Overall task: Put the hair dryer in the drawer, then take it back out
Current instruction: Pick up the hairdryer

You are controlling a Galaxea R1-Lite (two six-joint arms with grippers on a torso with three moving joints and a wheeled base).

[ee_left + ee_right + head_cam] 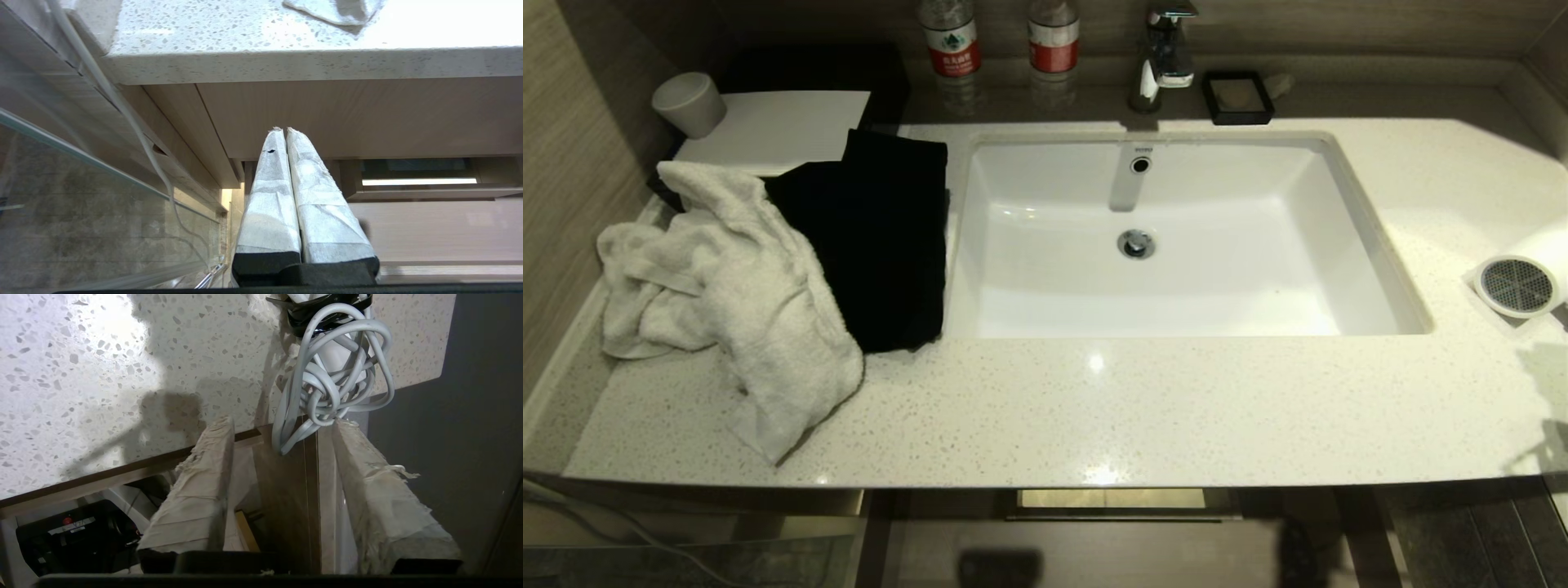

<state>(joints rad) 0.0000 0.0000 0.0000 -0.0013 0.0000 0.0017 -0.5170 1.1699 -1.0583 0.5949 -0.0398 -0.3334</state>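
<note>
The hair dryer [1521, 282] is lying on the counter [1094, 408] at about three o'clock of the sink [1176, 245], grey grille facing the basin. The right hand [282, 437] is hovering with its fingers spread at the counter's edge, one tip beside the bundled cord [331, 375], pinching nothing. The left hand [284, 134] is resting pressed together below the counter front. The pickup appears to be the step in hand; next, the right hand likely needs to close around the dryer before the drawer [429, 228] comes into play.

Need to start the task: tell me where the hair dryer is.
The hair dryer lies on the countertop at the head view's far right edge, right of the sink, grille facing it. Its bundled cord hangs before the open right gripper.
</note>
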